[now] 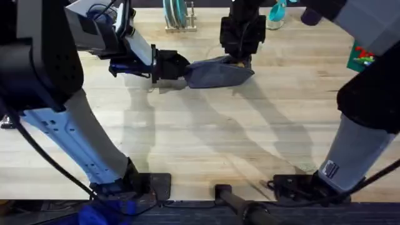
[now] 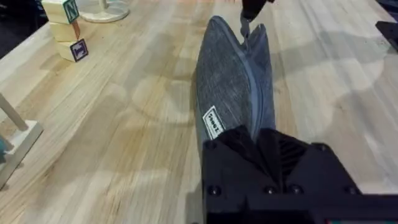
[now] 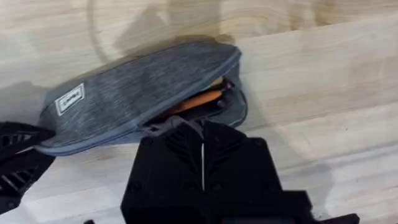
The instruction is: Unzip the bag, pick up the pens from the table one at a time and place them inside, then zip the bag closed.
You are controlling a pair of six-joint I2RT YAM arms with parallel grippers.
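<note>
The blue-grey bag (image 1: 219, 72) is held up by its left end, at the far middle of the table. My left gripper (image 1: 181, 67) is shut on the bag's left end (image 2: 258, 140). My right gripper (image 1: 240, 59) comes down on the bag's upper edge near its right end, fingers pressed together on the zipper pull (image 3: 186, 122). The zipper (image 2: 249, 68) is closed along most of its length, and the right end gapes. Through that gap shows the orange pen (image 3: 199, 99) inside the bag, with a dark slim thing beside it.
Lettered wooden blocks (image 2: 65, 31) and a pale wooden stand (image 2: 15, 134) sit behind the bag. A rack with teal discs (image 1: 177, 15) stands at the back, a green box (image 1: 361, 56) at the far right. Bare wood stretches between the bag and the arm bases.
</note>
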